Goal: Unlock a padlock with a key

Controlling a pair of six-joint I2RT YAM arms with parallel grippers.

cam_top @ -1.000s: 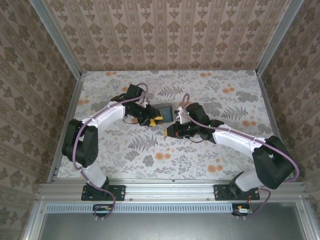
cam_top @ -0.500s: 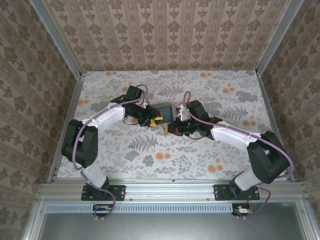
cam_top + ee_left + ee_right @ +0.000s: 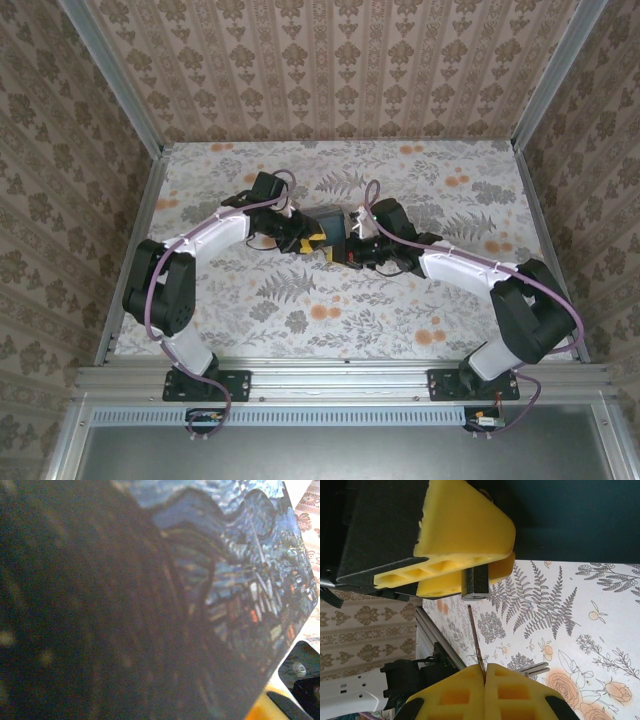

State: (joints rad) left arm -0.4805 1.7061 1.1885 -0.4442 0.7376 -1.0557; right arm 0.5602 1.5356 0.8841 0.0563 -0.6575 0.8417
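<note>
Now left claw (image 3: 318, 240) snug around padlock (image 3: 474, 584), right claw (image 3: 484, 675) tight on key (image 3: 476, 640) just beside it.

The right gripper (image 3: 484, 674) pinches a thin key (image 3: 475, 635). Its tip reaches straight ahead, almost to the padlock (image 3: 475, 582) clamped in the left gripper (image 3: 506, 554).

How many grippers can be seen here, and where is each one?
2. The left gripper is at mid-table, closed on the padlock; the right gripper faces it from the right, shut on the key. None seems hidden.
</note>
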